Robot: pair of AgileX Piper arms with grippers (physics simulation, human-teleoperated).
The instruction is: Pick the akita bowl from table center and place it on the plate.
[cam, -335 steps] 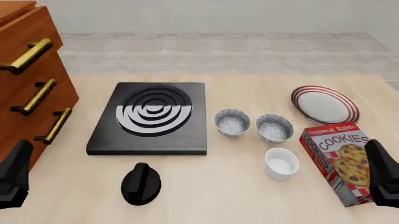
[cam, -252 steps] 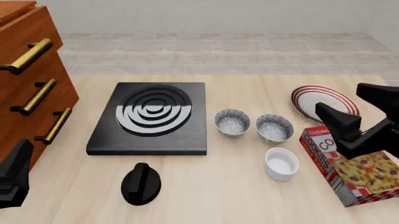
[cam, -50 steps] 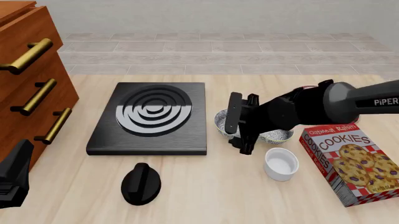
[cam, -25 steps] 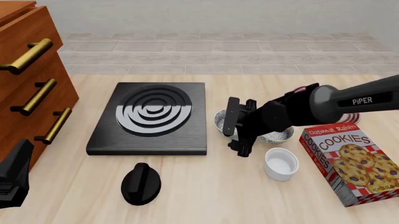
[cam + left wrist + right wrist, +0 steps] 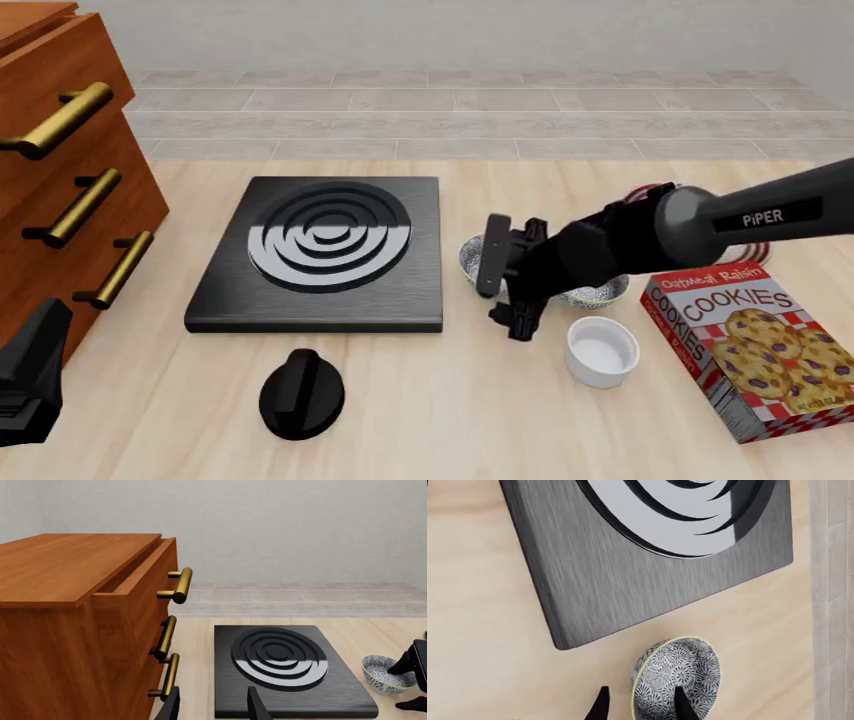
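The akita bowl [image 5: 469, 258], speckled inside and dark-patterned outside, stands at table center just right of the black burner; it also shows in the wrist views [image 5: 677, 677] [image 5: 385, 673]. My right gripper [image 5: 506, 290] [image 5: 642, 707] is open and straddles the bowl's near rim, one finger over the inside and one outside it. The plate [image 5: 750, 256], red-striped, lies at the right and is mostly hidden behind my right arm. My left gripper [image 5: 212, 709] [image 5: 27, 375] is open and holds nothing at the near left, away from the bowl.
A look-alike bowl [image 5: 594, 291] sits right of the gripper, partly covered by it. A white ramekin [image 5: 602, 350] and a cookie box [image 5: 758, 350] lie nearer. The black burner [image 5: 327, 255], a black knob [image 5: 303, 393] and a wooden drawer cabinet [image 5: 67, 170] fill the left.
My right arm swung in from the right to the center bowl. Over the last second its gripper sank slightly lower and closer around the bowl's rim. The left arm stayed still.
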